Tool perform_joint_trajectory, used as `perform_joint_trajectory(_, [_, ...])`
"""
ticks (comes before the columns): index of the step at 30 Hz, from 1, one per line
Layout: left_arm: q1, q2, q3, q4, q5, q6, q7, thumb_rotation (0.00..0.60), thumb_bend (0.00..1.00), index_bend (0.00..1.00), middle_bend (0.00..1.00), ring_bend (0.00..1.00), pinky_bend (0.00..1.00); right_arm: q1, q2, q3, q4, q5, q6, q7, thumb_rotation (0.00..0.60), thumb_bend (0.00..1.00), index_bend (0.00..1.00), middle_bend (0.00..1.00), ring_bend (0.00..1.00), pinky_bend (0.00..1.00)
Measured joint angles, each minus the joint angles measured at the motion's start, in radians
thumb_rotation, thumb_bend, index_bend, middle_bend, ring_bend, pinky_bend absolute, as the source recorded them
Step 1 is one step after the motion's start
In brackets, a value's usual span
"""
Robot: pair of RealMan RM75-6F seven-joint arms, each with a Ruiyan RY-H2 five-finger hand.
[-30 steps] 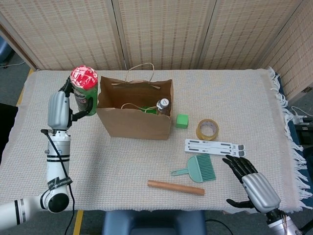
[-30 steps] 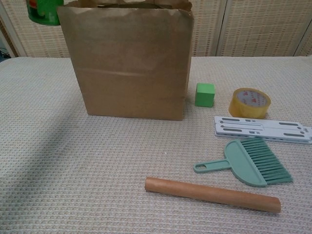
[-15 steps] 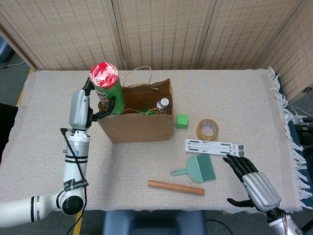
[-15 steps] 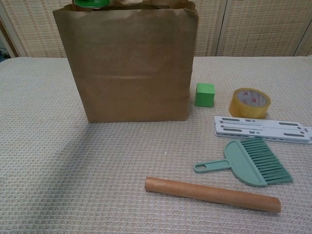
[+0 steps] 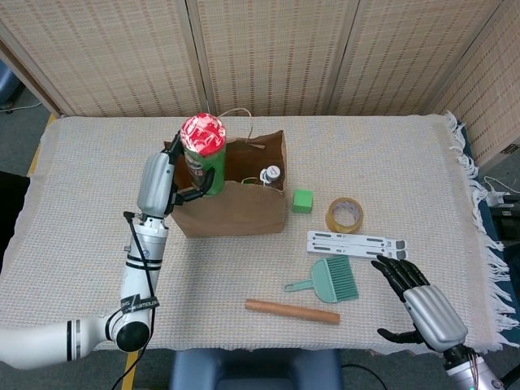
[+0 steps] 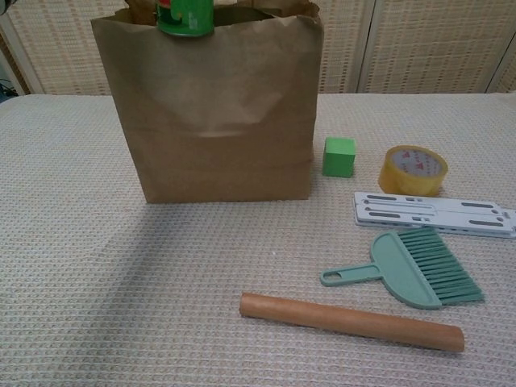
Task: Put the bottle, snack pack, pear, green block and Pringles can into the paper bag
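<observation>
Pringles can (image 5: pixel 202 158) — green body, red patterned lid — is held upright in the left hand (image 5: pixel 166 180), whose fingers wrap its side; the can sits above the open mouth of the paper bag (image 5: pixel 236 207), over the bag's left portion. The chest view shows the can's base (image 6: pixel 185 16) at the bag's top rim, in front of the near wall.

Near edge of the table (image 5: pixel 73 244): the right hand (image 5: pixel 418 305) hovers at the near right corner, fingers spread and holding nothing. Left of it, close to the near edge, a wooden rolling pin (image 5: pixel 292 311) lies roughly parallel to that edge. Just beyond it is a green hand brush (image 5: pixel 331 281), bristles toward the far right, handle toward the near left. Beyond the brush lies a flat white slotted stand (image 5: pixel 356 243), and past that a roll of clear tape (image 5: pixel 344 214) lying flat.

Mid-table: the green block (image 5: pixel 302 201) stands just beside the bag's right wall — outside it, apart from the tape. The bag stands upright and open. Inside, toward its right side, the bottle (image 5: pixel 270 176) shows its cap and neck; something green lies next to it, too hidden to identify. Twine handles (image 5: pixel 231 115) rise at the bag's far rim.
</observation>
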Motion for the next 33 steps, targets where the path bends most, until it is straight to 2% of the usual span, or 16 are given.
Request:
perform_joint_trajectory(5, [-0.032,-0.025,0.003,0.043,0.023,-0.021,-0.01,0.6,0.66,0.66,0.67,0.63,0.73,0.002,0.001,0.003,0.0,0.009,-0.002,0.005,0.6,0.01,0.0,0.0,0.0,0.0])
perform_joint_trajectory(13, [-0.102,-0.077,-0.042,0.102,0.001,-0.042,-0.015,0.6,0.66,0.66,0.67,0.63,0.72,0.013,0.008,0.013,0.003,0.038,-0.016,0.024,0.6,0.01,0.0,0.0,0.0,0.0])
perform_joint_trajectory(33, [-0.148,-0.07,-0.076,0.126,-0.005,-0.059,-0.027,0.6,0.66,0.66,0.67,0.63,0.72,0.028,0.009,0.027,0.002,0.079,-0.037,0.031,0.6,0.01,0.0,0.0,0.0,0.0])
